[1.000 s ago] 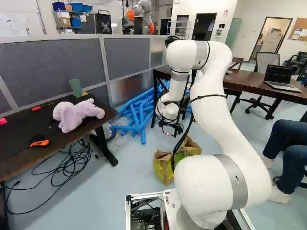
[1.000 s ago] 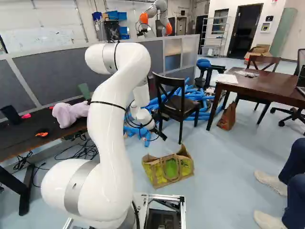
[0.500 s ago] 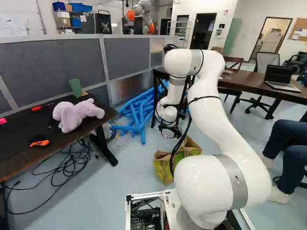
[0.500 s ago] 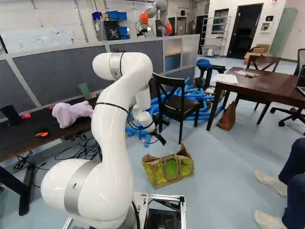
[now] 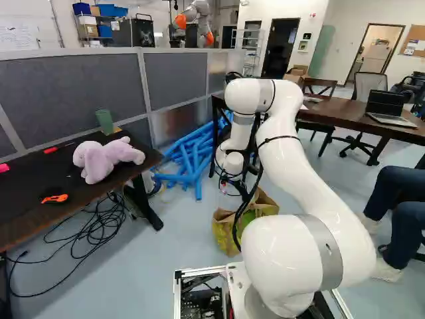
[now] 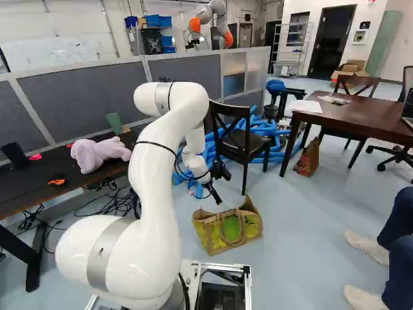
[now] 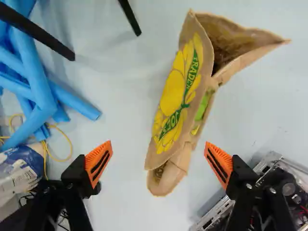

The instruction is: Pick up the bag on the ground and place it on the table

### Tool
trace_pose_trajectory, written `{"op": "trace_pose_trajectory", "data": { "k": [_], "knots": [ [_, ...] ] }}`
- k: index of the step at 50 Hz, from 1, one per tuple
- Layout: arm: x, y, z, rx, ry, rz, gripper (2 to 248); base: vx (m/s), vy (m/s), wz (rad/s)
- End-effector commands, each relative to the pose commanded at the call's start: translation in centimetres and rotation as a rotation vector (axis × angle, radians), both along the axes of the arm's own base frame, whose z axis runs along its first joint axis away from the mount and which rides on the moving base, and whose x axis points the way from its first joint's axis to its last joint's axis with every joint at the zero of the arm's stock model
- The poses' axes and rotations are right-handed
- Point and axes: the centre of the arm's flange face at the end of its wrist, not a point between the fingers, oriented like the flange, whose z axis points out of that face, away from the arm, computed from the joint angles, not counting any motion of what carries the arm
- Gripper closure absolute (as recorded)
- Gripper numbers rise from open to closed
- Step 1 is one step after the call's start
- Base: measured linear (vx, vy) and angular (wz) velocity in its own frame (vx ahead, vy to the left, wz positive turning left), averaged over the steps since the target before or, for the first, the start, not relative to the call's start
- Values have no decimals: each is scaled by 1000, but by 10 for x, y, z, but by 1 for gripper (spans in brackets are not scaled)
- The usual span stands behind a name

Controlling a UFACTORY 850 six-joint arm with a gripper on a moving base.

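- Bag (image 7: 172, 106) sits on the floor (image 6: 303, 226), ungripped, ahead of the gripper (image 7: 158, 159), whose fingers stand spread apart.
- Approach seems underway; grasp, lift and placing are left.
- Floor separates the bag from chair (image 6: 248, 142) and blue tubes (image 5: 192, 159); the base frame (image 6: 222, 266) is near.
- Desk (image 5: 30, 179) and brown table (image 6: 381, 126) have raised edges to clear; which is meant, I can't tell.

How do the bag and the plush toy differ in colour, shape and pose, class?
The bag is tan with yellow and green print; the plush toy is pale purple. The bag has an open top and folded, creased sides, while the plush toy is rounded and fluffy. The bag stands; the plush toy lies stretched out. Neither is held by the gripper.
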Motion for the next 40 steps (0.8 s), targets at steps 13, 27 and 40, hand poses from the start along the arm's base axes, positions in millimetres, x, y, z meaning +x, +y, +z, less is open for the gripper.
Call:
{"op": "trace_pose_trajectory", "data": {
  "k": [13, 27, 40],
  "knots": [
    [2, 0, -19, 32, -4, -144, 3, 0, 0, 0],
    [4, 0, -40, 37, 4, -174, 3, 0, 0, 0],
    [5, 0, -60, 36, 14, -174, 3, 0, 0, 0]
  ]
}}
